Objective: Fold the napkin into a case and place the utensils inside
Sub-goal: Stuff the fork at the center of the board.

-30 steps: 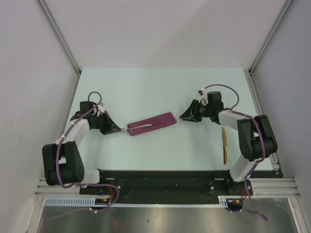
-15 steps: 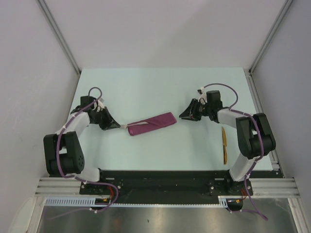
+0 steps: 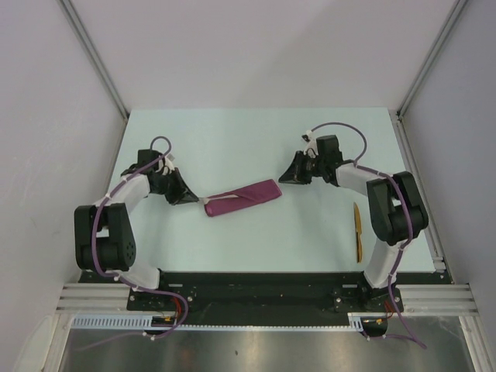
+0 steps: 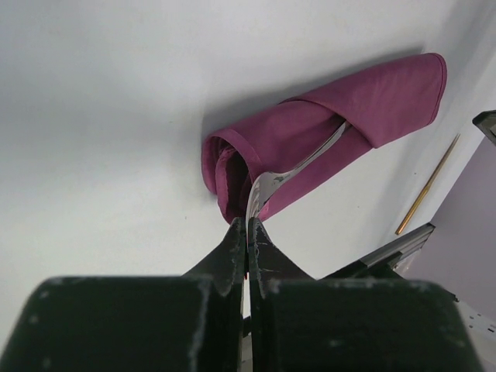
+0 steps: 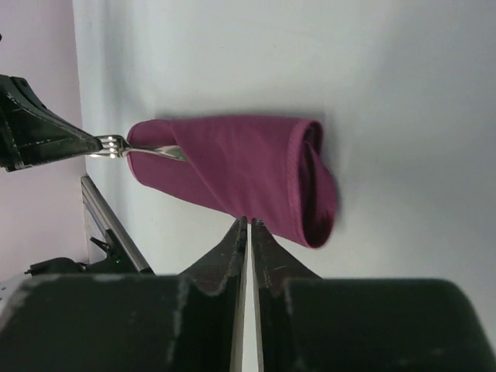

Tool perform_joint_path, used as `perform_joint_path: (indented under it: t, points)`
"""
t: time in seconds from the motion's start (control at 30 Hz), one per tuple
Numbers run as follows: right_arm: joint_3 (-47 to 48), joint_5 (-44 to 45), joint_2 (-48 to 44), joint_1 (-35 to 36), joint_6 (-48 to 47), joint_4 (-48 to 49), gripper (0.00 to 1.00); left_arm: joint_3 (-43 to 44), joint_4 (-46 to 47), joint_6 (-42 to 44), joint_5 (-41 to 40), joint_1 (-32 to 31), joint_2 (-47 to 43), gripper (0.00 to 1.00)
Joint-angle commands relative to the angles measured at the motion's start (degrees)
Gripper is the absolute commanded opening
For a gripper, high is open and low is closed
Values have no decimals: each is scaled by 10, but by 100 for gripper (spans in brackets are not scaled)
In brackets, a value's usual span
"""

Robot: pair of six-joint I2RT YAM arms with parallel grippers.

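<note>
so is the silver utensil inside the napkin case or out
Partly in: the silver utensil runs under a fold of the case, its near end outside, pinched by the left gripper.

Work surface and enclosure, as seen.
Pale green table (image 3: pixel 232 248) bounded by plain grey walls (image 3: pixel 256 54) with metal corner posts (image 3: pixel 93 58); black base plate (image 3: pixel 263 287) and aluminium rail (image 3: pixel 442 298) along near edge.

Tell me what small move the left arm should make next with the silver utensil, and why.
Probably ease the left gripper forward to slide the silver utensil deeper into the case. The jaws are shut on its wide end, which sticks out of the opening while only its handle lies in the fold. The golden utensil lies on the table.
</note>
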Motion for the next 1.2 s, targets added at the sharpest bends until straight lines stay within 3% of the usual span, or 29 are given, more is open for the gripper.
perform_joint_path:
  t: [0.0, 0.67, 1.17]
  points:
    - [47, 13, 29, 34, -28, -41, 3, 26, 17, -17, -1, -9, 2, 0]
    - [59, 82, 106, 69, -51, -62, 0, 36, 36, -66, -23, -66, 29, 0]
    - [66, 67, 120, 68, -43, -56, 0, -34, 163, -163, -44, -80, 13, 0]
